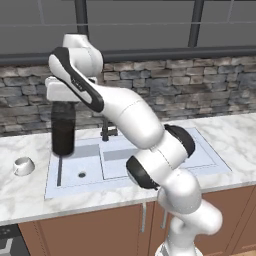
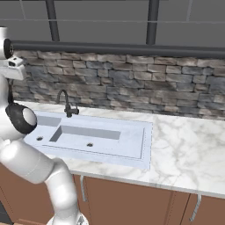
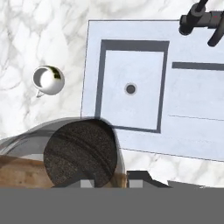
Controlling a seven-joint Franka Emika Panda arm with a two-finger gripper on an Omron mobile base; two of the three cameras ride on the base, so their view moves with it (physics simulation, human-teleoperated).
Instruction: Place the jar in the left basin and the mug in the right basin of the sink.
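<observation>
- While the jar [image 1: 63,134] hangs under the gripper [image 1: 63,105], clear of the counter, it sits above the left rim of the sink [image 1: 52,187], at the near-left corner of the left basin [image 1: 80,172]; I judge this a carry position ahead of lowering into that basin.
- Gripper: fingers drawn in close and pinching the jar at its greyish top, judged from the jar hanging free beneath the hand; the finger pads themselves are hidden behind the jar's upper wall and the white hand.
- Jar, hand view [image 3: 81,151]: seen from straight above, dark round interior and translucent rim, off to the side of the left basin [image 3: 131,89], not yet centred over its drain.
- Mug [image 1: 23,165]: upright on the marble counter [image 1: 25,195], just left of the sink, well apart from the jar; untouched, presumably left for second. In the hand view [image 3: 48,80] it lies beside the sink's outer edge.
- Right basin [image 1: 207,157]: largely covered by the arm's elbow in the left base view; open to sight in the right base view [image 2: 101,140], nothing in it.
- Faucet [image 2: 66,105]: thin and dark at the rear edge; cut off at the corner of the hand view.
- Hard to make out: the jar's exact height above the rim.
</observation>
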